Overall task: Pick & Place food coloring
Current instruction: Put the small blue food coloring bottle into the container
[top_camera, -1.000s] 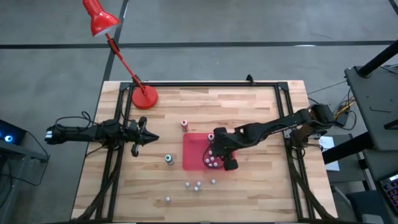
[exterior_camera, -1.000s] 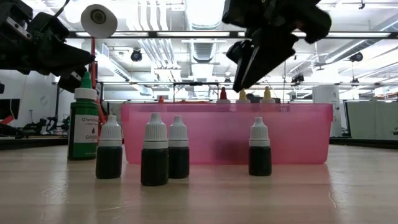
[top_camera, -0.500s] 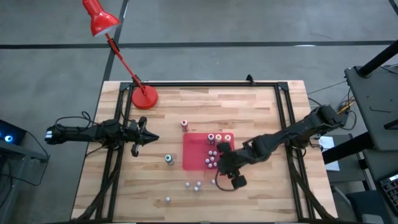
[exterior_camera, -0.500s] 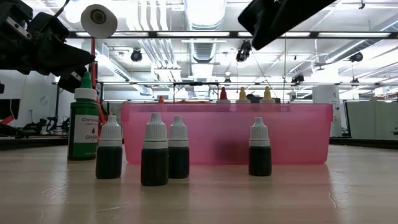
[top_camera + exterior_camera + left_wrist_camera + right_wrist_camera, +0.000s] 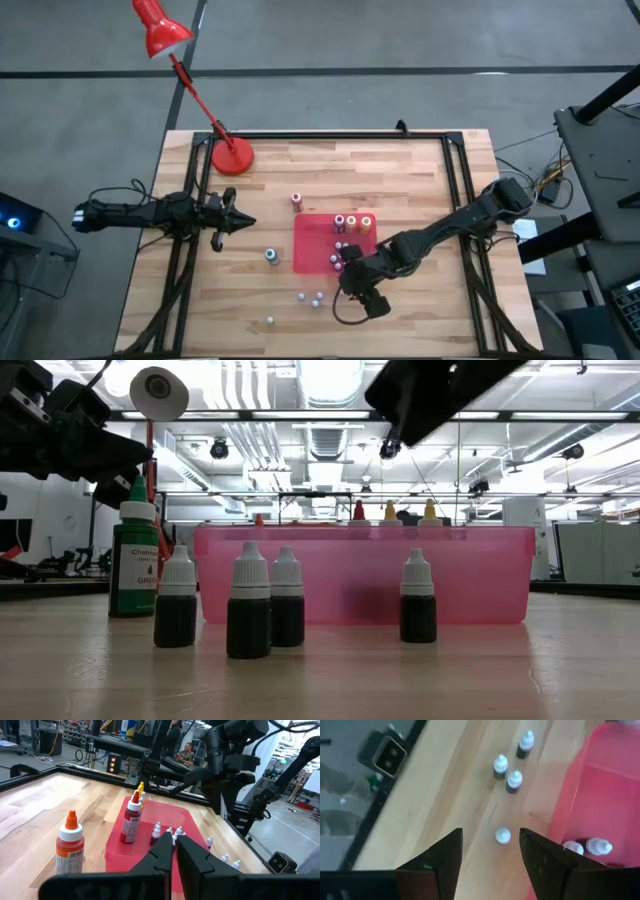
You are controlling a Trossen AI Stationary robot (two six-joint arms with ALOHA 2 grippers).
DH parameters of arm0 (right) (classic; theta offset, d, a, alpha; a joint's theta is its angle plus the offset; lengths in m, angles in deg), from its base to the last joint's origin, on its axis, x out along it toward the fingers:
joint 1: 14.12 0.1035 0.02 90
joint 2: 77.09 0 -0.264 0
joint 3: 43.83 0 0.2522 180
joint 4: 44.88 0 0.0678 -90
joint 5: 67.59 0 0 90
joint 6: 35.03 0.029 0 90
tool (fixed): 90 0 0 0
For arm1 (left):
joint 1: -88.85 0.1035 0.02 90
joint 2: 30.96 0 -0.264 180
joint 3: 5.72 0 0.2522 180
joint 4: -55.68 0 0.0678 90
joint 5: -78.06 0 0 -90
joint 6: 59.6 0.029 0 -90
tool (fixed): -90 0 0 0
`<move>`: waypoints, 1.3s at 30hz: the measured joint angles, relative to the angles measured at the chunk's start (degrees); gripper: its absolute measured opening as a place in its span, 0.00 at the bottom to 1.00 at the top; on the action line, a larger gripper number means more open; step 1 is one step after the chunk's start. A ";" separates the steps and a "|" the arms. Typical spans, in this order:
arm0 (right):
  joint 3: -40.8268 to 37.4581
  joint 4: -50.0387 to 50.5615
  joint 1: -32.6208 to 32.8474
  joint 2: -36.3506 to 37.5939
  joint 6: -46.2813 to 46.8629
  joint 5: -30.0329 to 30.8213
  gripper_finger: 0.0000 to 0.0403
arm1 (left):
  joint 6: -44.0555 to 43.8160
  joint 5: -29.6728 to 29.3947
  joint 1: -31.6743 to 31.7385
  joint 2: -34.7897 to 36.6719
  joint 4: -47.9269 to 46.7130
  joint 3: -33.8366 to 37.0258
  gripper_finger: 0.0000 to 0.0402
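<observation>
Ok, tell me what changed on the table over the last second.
The right gripper left the pink bin, swung off its near edge, opened wider, and now hangs empty above a small white-capped bottle on the wood. The left gripper stayed shut and parked; no bottles moved.

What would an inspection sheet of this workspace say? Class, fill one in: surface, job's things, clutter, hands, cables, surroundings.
Surface: wooden table, black frame rails.
Job's things: pink bin holding several food coloring bottles; five small bottles loose on the wood in front of it; green bottle and red bottle beside it.
Clutter: red desk lamp.
Hands: right hand open above a loose bottle; left hand shut, waiting at the left edge.
Cables: wires at the right arm's base.
Surroundings: workshop, ceiling lights; a person beyond the table.
</observation>
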 joint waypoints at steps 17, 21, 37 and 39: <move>3.86 3.10 -0.04 -8.91 -6.01 -0.11 0.47 | 0.00 -0.01 0.00 -0.27 0.00 0.01 0.00; 4.32 3.11 -0.04 -10.70 -7.44 -0.04 0.47 | -0.01 -0.01 0.01 -0.27 0.00 -0.01 0.00; 4.57 1.97 -0.40 -13.38 -8.68 0.68 0.47 | 0.00 -0.01 0.01 -0.27 0.00 0.01 0.00; 4.57 1.89 -0.52 -13.53 -8.70 0.68 0.46 | -0.01 -0.01 -0.01 -0.25 0.00 0.01 0.00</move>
